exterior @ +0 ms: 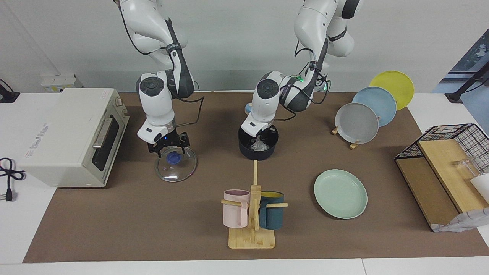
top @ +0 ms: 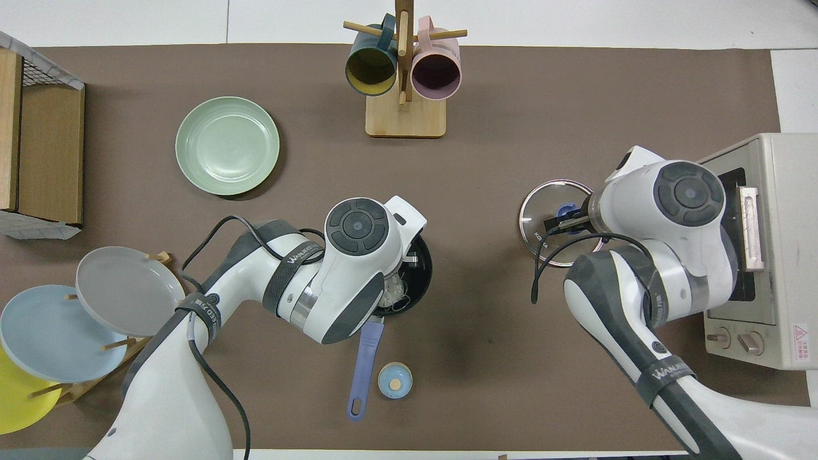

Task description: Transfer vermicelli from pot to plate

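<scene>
Item: vermicelli (exterior: 260,145), one whitish translucent clump, lying at the bottom of the pot (exterior: 244,149), directly under the left hand (exterior: 256,139). The left hand is sunk inside the pot's rim with its fingertips still slightly apart; they appear to be closing on the noodle strands, though the wrist hides the actual contact from above. Item: pot, dark navy, standing on the surface about midway between the two arms, its long blue handle (top: 363,370) running back toward the robots (so the handle is clear of any sideways carry). Item: plate (exterior: 340,193), pale mint green, bare, flat on the surface. This is the governing relation: from the left hand the plate lies farther from the robots than the pot and toward the left arm's end of the surface, well apart from the pot, with open brown mat between. The left arm is the nearer one to it and is already closing on the load, so the coming move is judged to be a straight lift out of the pot, then a diagonal carry outward to the plate. Item: right hand (exterior: 169,147), fingers spread, just above the blue knob of the glass lid (exterior: 176,163), which rests on the surface beside the toaster oven (exterior: 72,133), well apart from the pot; this arm is drawing back from the lid. No vermicelli is on the plate yet.
</scene>
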{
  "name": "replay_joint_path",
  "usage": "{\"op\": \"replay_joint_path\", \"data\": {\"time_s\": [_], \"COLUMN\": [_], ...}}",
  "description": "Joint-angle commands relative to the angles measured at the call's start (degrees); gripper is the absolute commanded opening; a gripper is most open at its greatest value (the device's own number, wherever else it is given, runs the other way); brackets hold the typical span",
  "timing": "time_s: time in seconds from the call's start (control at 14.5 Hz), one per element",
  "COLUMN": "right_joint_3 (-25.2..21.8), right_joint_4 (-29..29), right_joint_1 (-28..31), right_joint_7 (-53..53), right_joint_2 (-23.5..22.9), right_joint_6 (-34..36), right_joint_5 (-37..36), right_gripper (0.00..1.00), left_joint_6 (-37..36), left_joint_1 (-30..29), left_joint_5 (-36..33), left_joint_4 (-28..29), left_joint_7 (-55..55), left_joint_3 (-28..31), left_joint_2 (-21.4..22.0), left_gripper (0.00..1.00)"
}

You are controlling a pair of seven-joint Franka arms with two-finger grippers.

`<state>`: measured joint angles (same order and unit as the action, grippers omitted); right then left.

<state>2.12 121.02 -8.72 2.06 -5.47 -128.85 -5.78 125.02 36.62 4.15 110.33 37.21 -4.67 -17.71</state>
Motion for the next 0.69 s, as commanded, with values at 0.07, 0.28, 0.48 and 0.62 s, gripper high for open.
{"op": "replay_joint_path", "data": {"time_s": [0.07,0.28,0.48,0.62], "right_joint_3": [0.5,-0.2,-0.3,-0.4], "right_joint_4": [-14.0,-17.2,-17.6,-18.3], "right_joint_1": [0.9,1.3,2.7,4.7], "right_joint_7": [0.9,0.9,0.8,0.8], "right_joint_2": [0.8,2.7,7.6,10.3], "right_joint_6": [17.7,22.2,25.6,29.1], "right_joint_5": [3.1,3.4,4.2,6.4], "right_gripper": [1.0,1.0,1.0,1.0], "left_joint_6": [-10.4,-23.5,-33.7,-34.7], "left_joint_1": [-2.8,-7.0,-15.0,-20.2], "left_joint_5": [0.4,1.6,4.7,4.7], "left_joint_4": [-4.7,-14.8,-26.5,-32.4], "left_joint_7": [-2.0,-3.8,-8.6,-12.3], "left_joint_3": [0.2,0.0,0.3,0.3], "left_joint_2": [5.1,6.5,4.6,0.8], "left_gripper": [0.0,0.0,0.0,0.0]}}
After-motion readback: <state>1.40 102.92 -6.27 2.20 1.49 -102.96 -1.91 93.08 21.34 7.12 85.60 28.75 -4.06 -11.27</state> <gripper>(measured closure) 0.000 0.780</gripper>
